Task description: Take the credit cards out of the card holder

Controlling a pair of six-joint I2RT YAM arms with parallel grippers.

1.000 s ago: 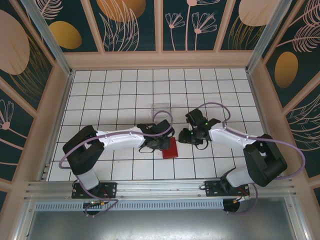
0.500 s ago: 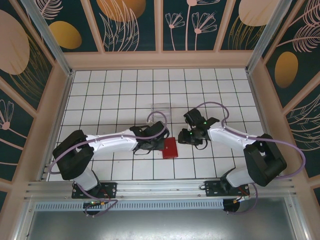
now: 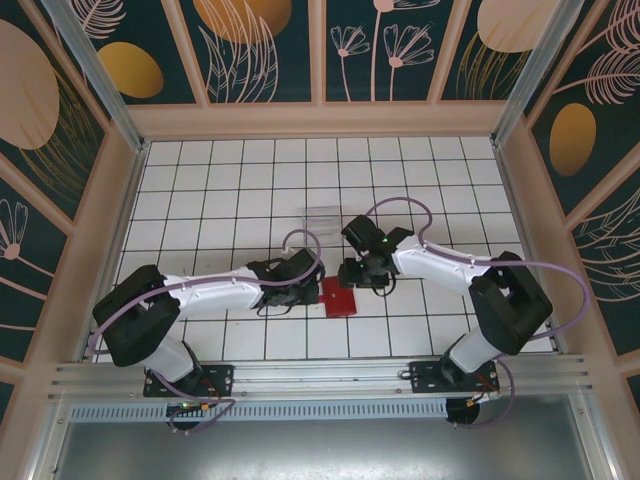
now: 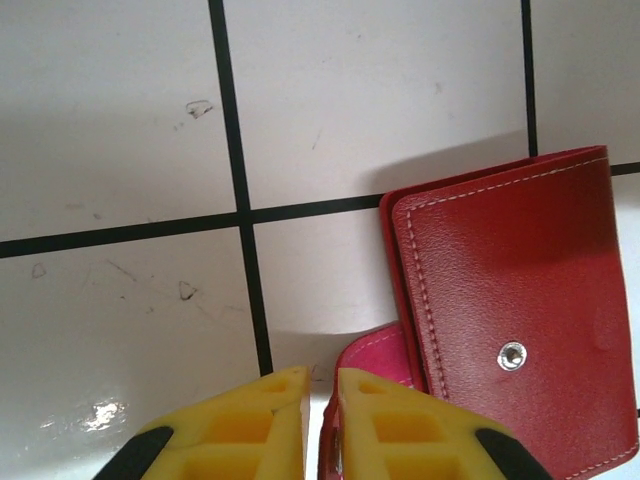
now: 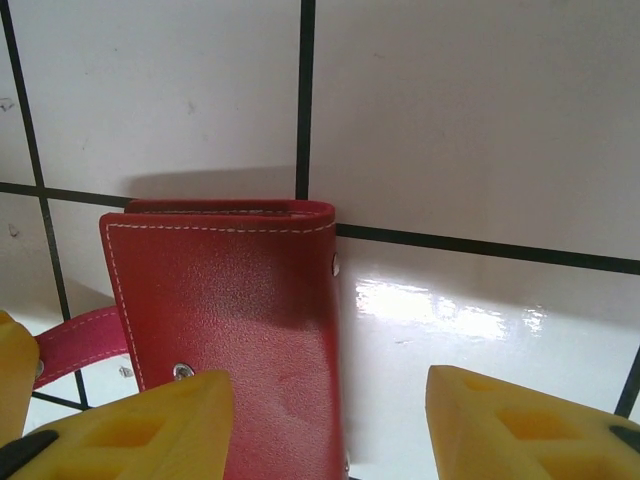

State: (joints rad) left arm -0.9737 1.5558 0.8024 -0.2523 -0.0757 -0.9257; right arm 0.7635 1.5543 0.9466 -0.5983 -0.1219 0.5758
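The left gripper had its fingers all but together, and the tab of the wallet ran in between them, so it looked pinched there. The right gripper stood wide apart and low. One finger was over the wallet's face and the other over bare tile, and it held nothing that I could make out. The wallet lay flat toward the near side of the table, between the two arms. It was folded closed, with the tab unsnapped and the stud bare on its cover. I judged the step to be opening the wallet, with the cards presumably inside the fold and none out yet. The next move likely called for the left gripper to draw the tab up and over while the right pinned or gripped the lower half. Otherwise the light wallet might lift whole or slide on the glossy tile. After that, a fine pinch into the lining would be needed. A clear box sat farther back, well apart and no hindrance. The real crowding was the two grippers working close over one small wallet.
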